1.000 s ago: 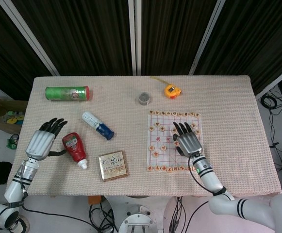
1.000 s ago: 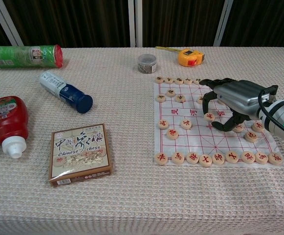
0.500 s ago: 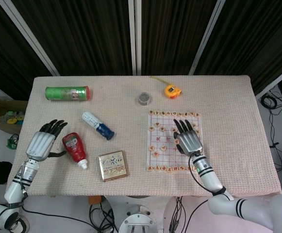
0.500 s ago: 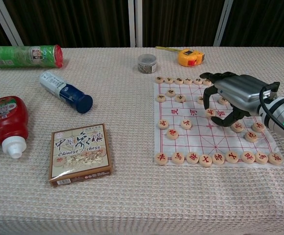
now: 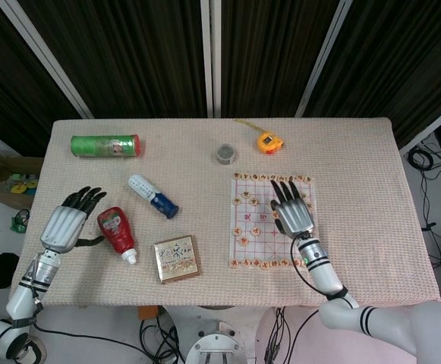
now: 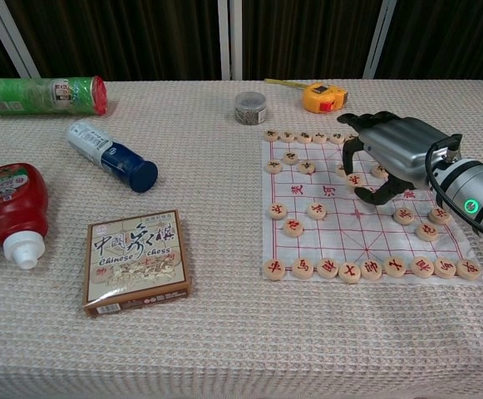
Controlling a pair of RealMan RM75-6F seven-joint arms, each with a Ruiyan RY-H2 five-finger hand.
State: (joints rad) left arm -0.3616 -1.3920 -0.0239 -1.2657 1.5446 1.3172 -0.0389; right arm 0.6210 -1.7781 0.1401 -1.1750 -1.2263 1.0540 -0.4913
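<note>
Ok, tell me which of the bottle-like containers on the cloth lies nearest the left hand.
The red sauce bottle, white cap toward the table's front edge, right beside the left hand; the blue-capped white bottle and green canister lie farther off.

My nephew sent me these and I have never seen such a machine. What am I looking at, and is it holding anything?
It is a robot with two arms ending in human-like hands. One picture looks down from its head, the other forward from its chest. The right hand is low, fingers curled, over a Chinese chess board with round pieces; whether it pinches one is unclear. The left hand lies open beside a red sauce bottle, holding nothing. Also on the table: a green can, a white-and-blue bottle, a chess box, a small tin and a yellow tape measure.
</note>
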